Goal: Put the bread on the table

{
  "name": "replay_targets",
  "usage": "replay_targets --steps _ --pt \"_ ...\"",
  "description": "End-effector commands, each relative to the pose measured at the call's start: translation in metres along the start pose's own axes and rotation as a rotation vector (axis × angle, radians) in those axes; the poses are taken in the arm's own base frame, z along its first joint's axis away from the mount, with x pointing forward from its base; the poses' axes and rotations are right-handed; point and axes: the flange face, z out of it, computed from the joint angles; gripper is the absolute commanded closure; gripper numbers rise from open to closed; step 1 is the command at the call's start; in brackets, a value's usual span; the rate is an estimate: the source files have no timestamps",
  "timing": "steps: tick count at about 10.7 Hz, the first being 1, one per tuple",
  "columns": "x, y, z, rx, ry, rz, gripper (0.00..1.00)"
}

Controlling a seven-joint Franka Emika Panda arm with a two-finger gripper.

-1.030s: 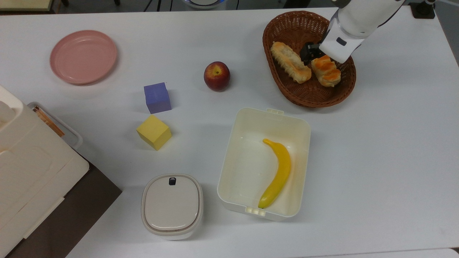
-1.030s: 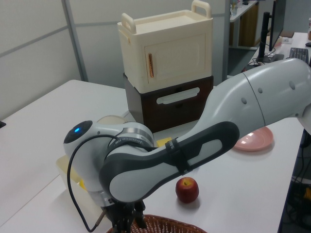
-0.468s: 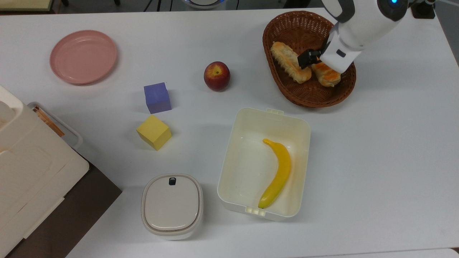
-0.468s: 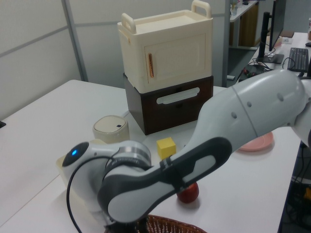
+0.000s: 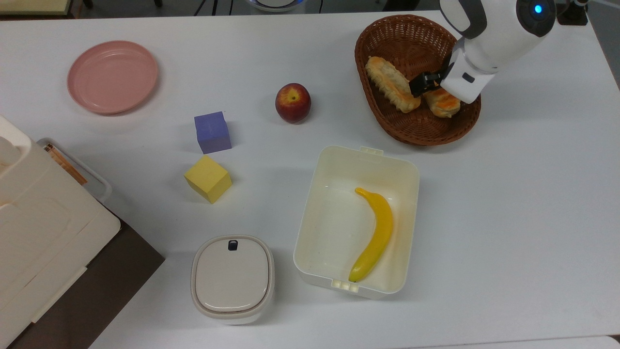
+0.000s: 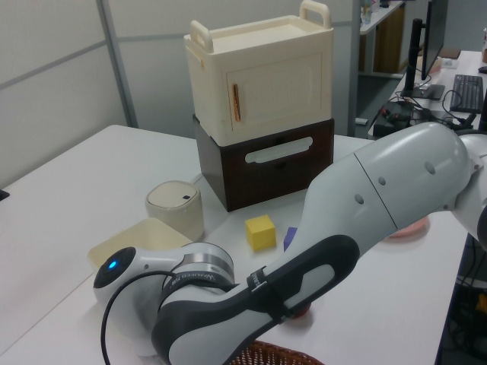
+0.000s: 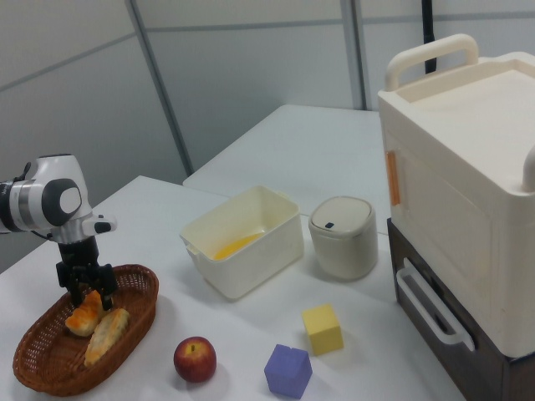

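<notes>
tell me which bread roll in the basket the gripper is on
The short orange-glazed bread, under the gripper; the longer, paler roll lies beside it, toward the top view's left.

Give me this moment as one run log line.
phase: grasping | gripper: down on the bread | bread: in basket beside longer roll | table: bread not placed yet

No readable text, label, brand name, number or sign is found on any item in the three views.
</notes>
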Motion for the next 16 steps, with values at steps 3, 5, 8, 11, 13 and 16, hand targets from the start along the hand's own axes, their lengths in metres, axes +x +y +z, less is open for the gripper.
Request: replay_targets --steps 3,5,8,11,13,16 --pt "-0.002 -0.017 0.005 0.022 0.029 -0.007 0.0" --pt "0.001 -0.019 0.015 0.008 0.016 -0.012 0.33" --pt "0.0 -0.014 0.006 0.009 0.021 -0.003 1.0" --pt "-0.01 0.001 -0.035 0.027 0.077 0.012 1.0" --pt "-0.022 0.031 -0.071 0.032 0.086 0.041 1.0" --pt "-0.043 0.103 -0.121 0.033 0.084 0.042 1.0"
